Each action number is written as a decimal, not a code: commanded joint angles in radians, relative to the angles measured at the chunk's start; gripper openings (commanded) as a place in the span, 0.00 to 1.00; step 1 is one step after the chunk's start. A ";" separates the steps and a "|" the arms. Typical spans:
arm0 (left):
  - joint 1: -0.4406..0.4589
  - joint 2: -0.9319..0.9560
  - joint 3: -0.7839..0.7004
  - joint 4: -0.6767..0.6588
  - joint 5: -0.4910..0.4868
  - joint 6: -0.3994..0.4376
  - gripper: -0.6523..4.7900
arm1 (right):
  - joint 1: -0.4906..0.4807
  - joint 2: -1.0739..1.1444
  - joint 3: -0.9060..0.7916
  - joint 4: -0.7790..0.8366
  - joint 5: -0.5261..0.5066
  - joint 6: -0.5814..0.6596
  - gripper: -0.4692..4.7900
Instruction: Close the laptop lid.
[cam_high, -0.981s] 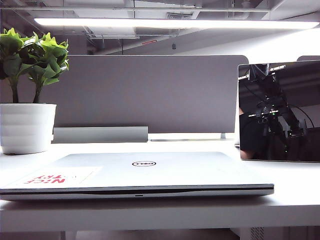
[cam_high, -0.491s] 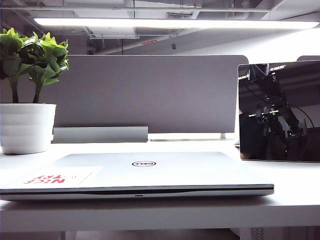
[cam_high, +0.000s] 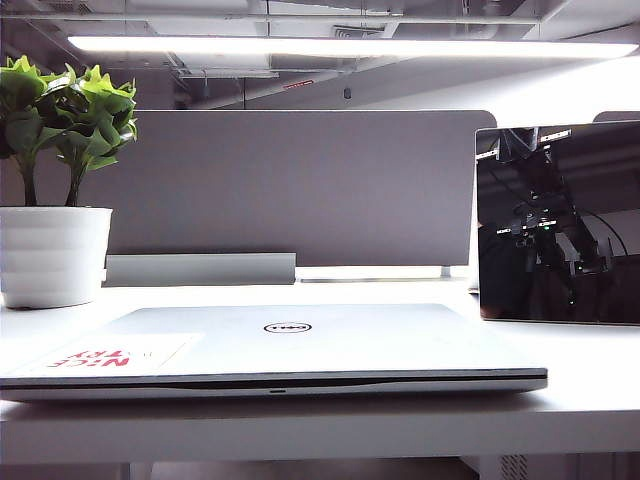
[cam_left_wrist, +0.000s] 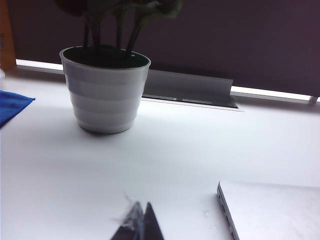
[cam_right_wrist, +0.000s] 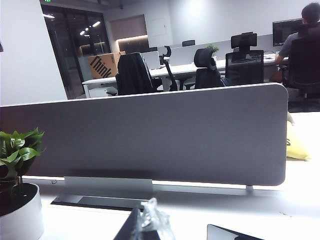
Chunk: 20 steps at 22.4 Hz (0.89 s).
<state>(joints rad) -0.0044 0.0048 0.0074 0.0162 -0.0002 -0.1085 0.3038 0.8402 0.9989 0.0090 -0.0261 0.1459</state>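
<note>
The silver laptop lid (cam_high: 300, 335) lies flat down on its base, with the Dell logo (cam_high: 287, 327) and a red-lettered white sticker (cam_high: 110, 354) facing up. In the left wrist view a corner of the shut laptop (cam_left_wrist: 272, 210) shows beside my left gripper (cam_left_wrist: 141, 220). That gripper hangs well above the white table with its fingertips pressed together and nothing between them. My right gripper (cam_right_wrist: 147, 222) is raised over the table and faces the grey divider; its tips, wrapped in clear tape, are together and hold nothing. Neither gripper shows directly in the exterior view.
A white pot with a green plant (cam_high: 55, 250) stands at the back left, close ahead of the left gripper (cam_left_wrist: 106, 90). A frameless mirror (cam_high: 558, 220) at the back right reflects an arm. A grey divider (cam_high: 300, 185) closes the back. A blue cloth (cam_left_wrist: 12, 105) lies off to one side.
The laptop lid stays down and unmoved. Only the arm's reflection in the mirror shifts slightly.
</note>
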 joint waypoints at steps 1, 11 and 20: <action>0.000 -0.001 0.001 0.008 0.004 0.000 0.11 | 0.000 -0.003 0.002 0.010 0.002 0.005 0.09; 0.000 -0.001 0.001 0.042 0.005 0.000 0.11 | 0.000 -0.003 0.002 0.010 0.002 0.005 0.09; 0.000 -0.001 0.001 0.044 0.005 0.003 0.11 | 0.000 -0.003 0.002 0.010 0.002 0.005 0.09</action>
<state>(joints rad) -0.0044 0.0044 0.0074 0.0456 -0.0002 -0.1062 0.3038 0.8402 0.9989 0.0086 -0.0261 0.1459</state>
